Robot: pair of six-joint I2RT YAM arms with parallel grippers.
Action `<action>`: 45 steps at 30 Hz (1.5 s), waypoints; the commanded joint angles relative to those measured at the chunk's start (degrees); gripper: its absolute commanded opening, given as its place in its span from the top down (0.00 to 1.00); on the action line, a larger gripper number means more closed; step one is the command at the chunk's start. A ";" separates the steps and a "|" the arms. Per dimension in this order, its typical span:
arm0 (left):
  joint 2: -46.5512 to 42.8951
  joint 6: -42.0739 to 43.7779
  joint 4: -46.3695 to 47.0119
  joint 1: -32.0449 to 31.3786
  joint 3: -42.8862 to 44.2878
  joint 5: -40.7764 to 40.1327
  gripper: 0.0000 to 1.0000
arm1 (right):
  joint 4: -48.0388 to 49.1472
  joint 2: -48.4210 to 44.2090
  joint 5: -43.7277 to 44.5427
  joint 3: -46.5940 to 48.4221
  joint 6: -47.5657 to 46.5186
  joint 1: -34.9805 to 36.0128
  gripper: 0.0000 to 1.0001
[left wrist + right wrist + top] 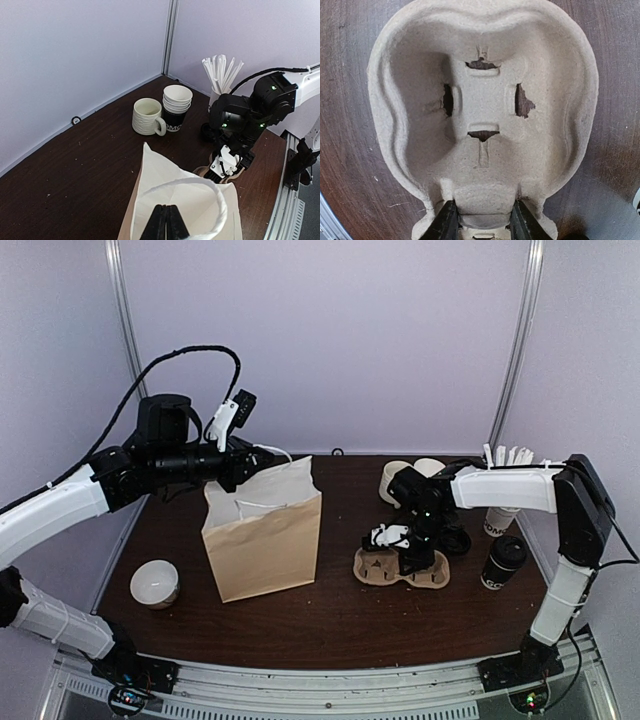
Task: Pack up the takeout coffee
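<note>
Takeout coffee (503,562) near right end effector (408,560) clamping cup carrier (434,578)

- Left arm (60,505): raised, reaching in from far left, wrist level.
- Left gripper (165,222): fingers pressed together.
- Right arm (510,485): stretched left, wrist pointing down.
- Right gripper (483,209): fingers clamped on cup carrier (485,100) tab.

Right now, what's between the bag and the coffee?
A cardboard carrier sits between bag and coffee, the right end effector gripping its middle. The top view shows it.
</note>
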 commanded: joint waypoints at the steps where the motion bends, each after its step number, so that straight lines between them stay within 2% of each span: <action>1: 0.14 0.53 1.62 0.43 0.98 0.19 1.00 | -1.03 -1.31 0.80 0.35 0.61 0.34 0.67; 6: 0.53 0.25 1.61 0.45 1.72 1.16 1.00 | -3.74 -5.72 -0.02 0.93 1.34 0.39 0.72; 12: 1.15 -1.32 2.98 0.43 2.21 2.50 1.00 | -8.54 -13.82 -0.16 3.57 2.10 0.27 0.74; 22: 4.20 -9.72 7.95 0.43 5.62 11.23 1.00 | -14.07 -25.70 -6.83 22.66 5.08 0.30 0.75; 29: 8.93 -20.16 14.06 0.06 8.01 18.78 1.00 | -18.33 -24.15 -20.55 38.55 7.92 0.30 0.73; 33: 10.78 -22.20 16.93 -0.76 8.33 18.90 1.00 | -18.49 -22.10 -27.51 42.17 9.26 1.17 0.72; 45: 14.61 -21.66 14.77 -6.71 18.33 18.06 1.00 | -21.09 -16.06 -28.42 52.35 7.56 10.73 0.72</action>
